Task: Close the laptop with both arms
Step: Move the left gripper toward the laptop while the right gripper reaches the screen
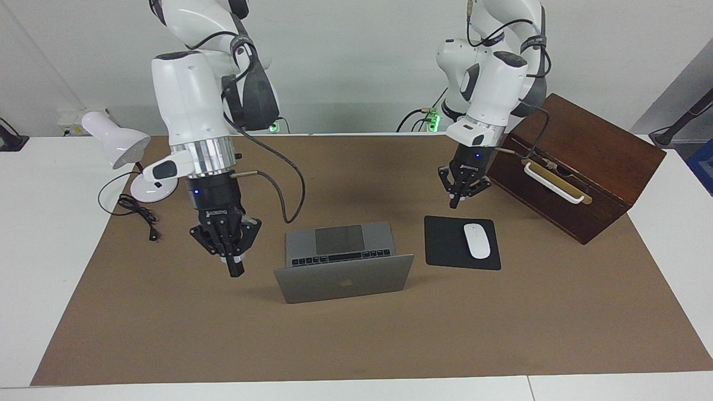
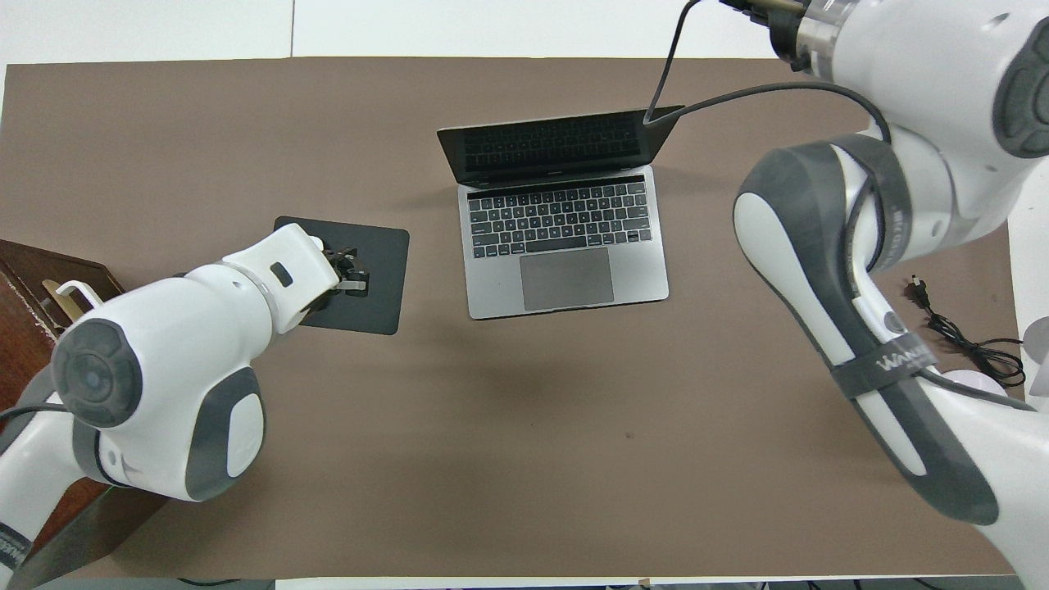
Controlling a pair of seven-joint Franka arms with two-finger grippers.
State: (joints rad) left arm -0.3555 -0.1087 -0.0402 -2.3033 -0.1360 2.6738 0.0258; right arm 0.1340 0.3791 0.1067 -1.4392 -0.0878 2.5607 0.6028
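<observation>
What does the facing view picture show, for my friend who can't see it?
An open laptop sits mid-table, untouched. The shut right gripper hangs beside it; the shut left gripper hangs by the mouse pad.

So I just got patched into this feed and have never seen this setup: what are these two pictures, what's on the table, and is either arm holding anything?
Both pictures show one table with two white robot arms. One camera faces the robots from across the table; the other looks steeply down from above their end, so the sides appear swapped.

The laptop sits open in the middle of the brown mat. Beside it, toward the left arm's end, a white mouse lies on a black mouse pad, with a wooden box nearby. At the right arm's end stand a white desk lamp and its cord.

The right gripper hangs beside the laptop; the left gripper hangs above the mat near the mouse pad's nearer edge. Both have fingers shut and hold nothing.
</observation>
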